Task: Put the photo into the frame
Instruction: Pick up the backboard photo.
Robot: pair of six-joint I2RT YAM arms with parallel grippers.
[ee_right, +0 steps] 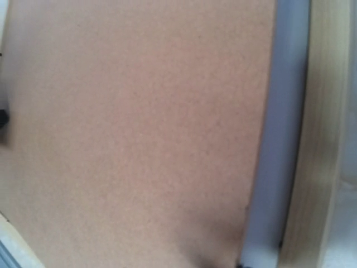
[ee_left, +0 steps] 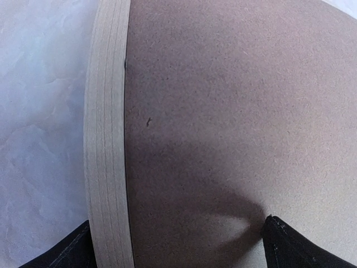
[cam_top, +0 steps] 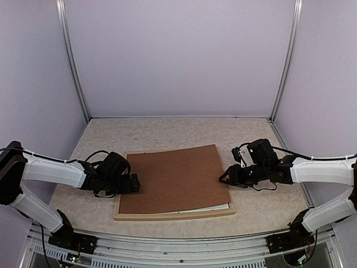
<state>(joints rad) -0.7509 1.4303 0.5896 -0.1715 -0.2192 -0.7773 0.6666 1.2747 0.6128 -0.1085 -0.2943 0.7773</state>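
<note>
1. Your left gripper (cam_top: 135, 183) sits left of centre, jaws spread wide across the left rail of the frame (cam_top: 167, 215), holding nothing
2. Your right gripper (cam_top: 223, 177) meets the right edge of the brown backing board (cam_top: 175, 178); its grip cannot be told
3. The photo (cam_top: 207, 207) lies in the frame under the board, a white strip showing at lower right

The backing board (cam_top: 175, 178) is over the frame (cam_top: 167, 215) with its right side raised, covering the photo (cam_top: 212, 208) except its near edge.
</note>
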